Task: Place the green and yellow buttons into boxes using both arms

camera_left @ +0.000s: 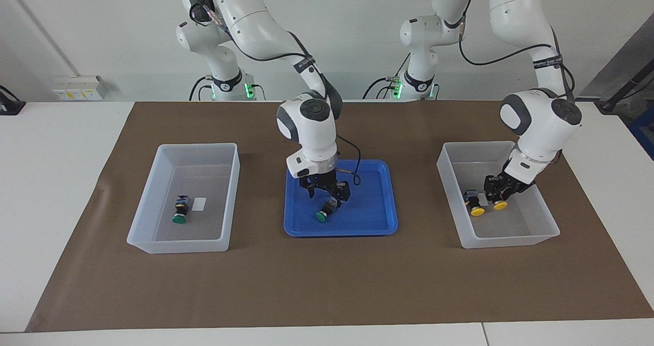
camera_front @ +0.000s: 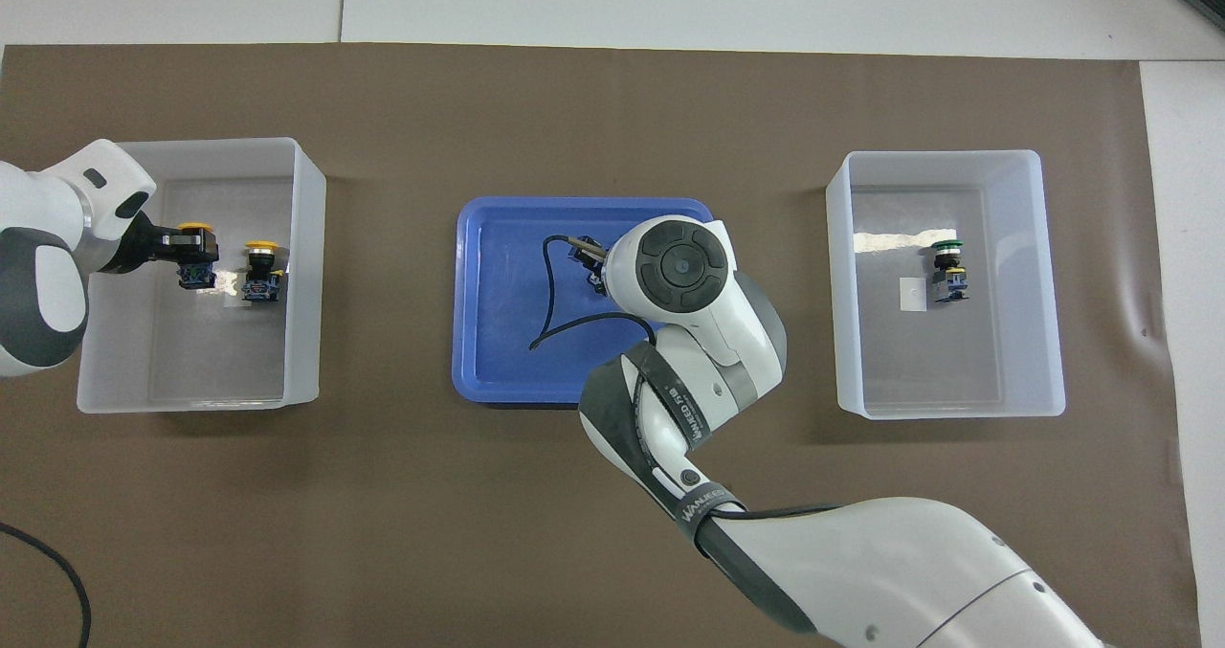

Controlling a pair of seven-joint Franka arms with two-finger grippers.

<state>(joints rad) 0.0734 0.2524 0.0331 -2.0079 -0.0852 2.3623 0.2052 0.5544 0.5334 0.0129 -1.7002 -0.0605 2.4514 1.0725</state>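
My right gripper is low over the blue tray and open, just above a green button in the tray. In the overhead view the arm's wrist hides that button. A second green button lies in the box at the right arm's end. My left gripper is down inside the box at the left arm's end, opening around a yellow button. A second yellow button lies beside it in that box.
The blue tray sits midway between the two boxes on a brown mat. A black cable from the right wrist loops over the tray. A small white label lies in the box at the right arm's end.
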